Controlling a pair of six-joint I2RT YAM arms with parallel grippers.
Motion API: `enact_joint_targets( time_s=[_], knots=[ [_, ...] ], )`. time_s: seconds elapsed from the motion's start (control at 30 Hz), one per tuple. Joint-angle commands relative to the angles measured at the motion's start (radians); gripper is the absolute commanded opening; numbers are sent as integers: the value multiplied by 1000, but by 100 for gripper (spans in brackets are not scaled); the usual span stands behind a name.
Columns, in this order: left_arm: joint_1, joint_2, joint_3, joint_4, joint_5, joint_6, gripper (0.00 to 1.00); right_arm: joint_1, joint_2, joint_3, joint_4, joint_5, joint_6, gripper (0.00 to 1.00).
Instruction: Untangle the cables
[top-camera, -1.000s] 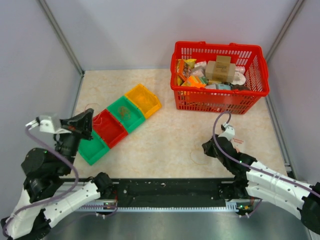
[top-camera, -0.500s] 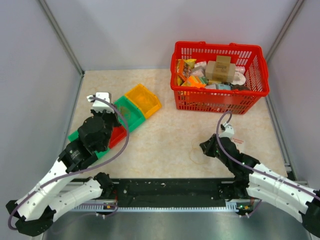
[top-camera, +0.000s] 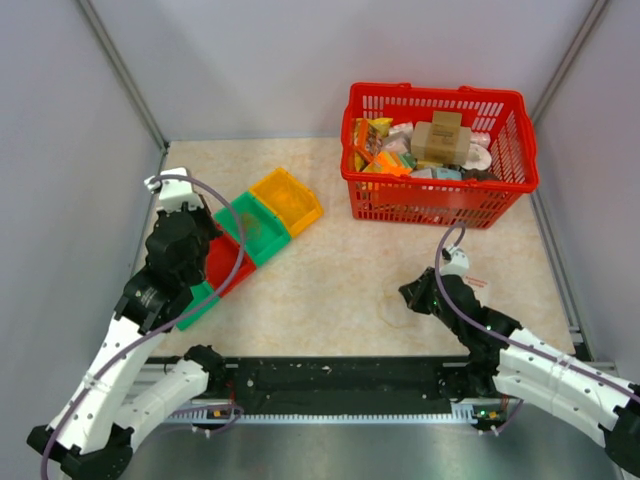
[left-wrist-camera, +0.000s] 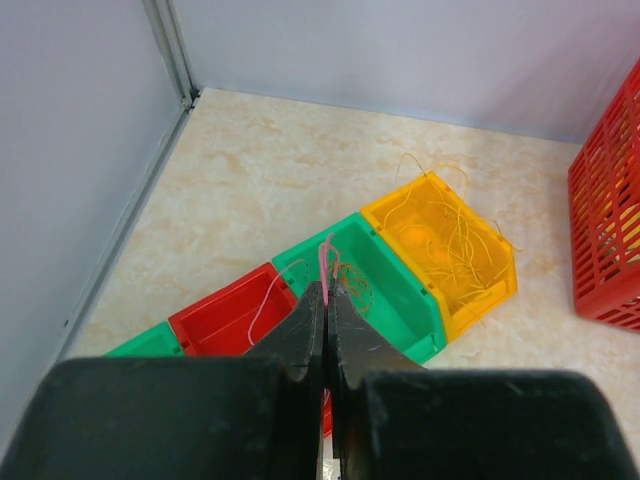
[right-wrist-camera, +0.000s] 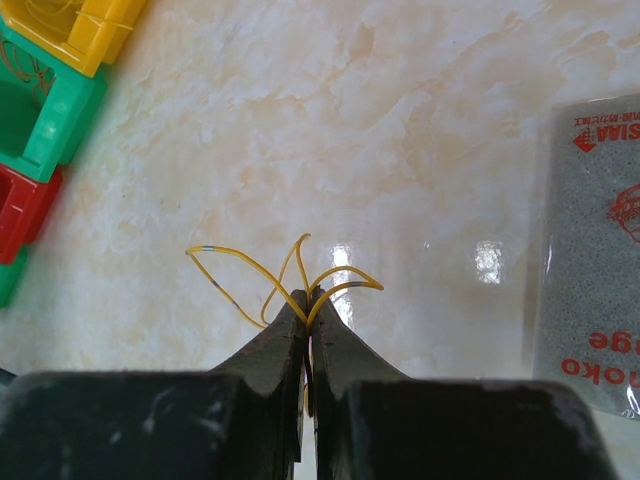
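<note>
My left gripper (left-wrist-camera: 327, 285) is shut on a thin pink wire (left-wrist-camera: 323, 260) that sticks up between its tips, above the row of colour bins. In the top view the left arm (top-camera: 178, 250) hangs over the red bin (top-camera: 225, 265) and hides the fingers. My right gripper (right-wrist-camera: 308, 295) is shut on a few thin yellow wires (right-wrist-camera: 240, 265) that loop out just above the table; the top view shows it (top-camera: 404, 294) right of centre with wire loops (top-camera: 388, 313) beside it. The yellow bin (left-wrist-camera: 450, 240) holds yellow wires, the green bin (left-wrist-camera: 390, 290) brownish ones, and the red bin (left-wrist-camera: 225, 315) a pink one.
A red basket (top-camera: 440, 205) full of packets stands at the back right. A grey packet (right-wrist-camera: 590, 270) lies right of my right gripper. A second green bin (top-camera: 195, 300) ends the row. Walls close in the left, back and right sides.
My left arm has swung in from the far left to over the bins, then shifted left and back. The right gripper has barely moved, still holding the yellow wires.
</note>
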Motion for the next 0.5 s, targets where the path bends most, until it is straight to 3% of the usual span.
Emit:
enact_joint_targets(
  time_s=[0.0, 0.17, 0.47],
  knots=[
    [9, -43, 36, 11, -79, -25, 0, -9, -18, 21, 18, -4, -9, 0],
    [12, -108, -2, 55, -144, -4, 0, -9, -21, 15, 19, -9, -5, 0],
    [11, -142, 41, 76, -122, 21, 0, -9, -18, 6, 28, -13, 11, 0]
  ],
)
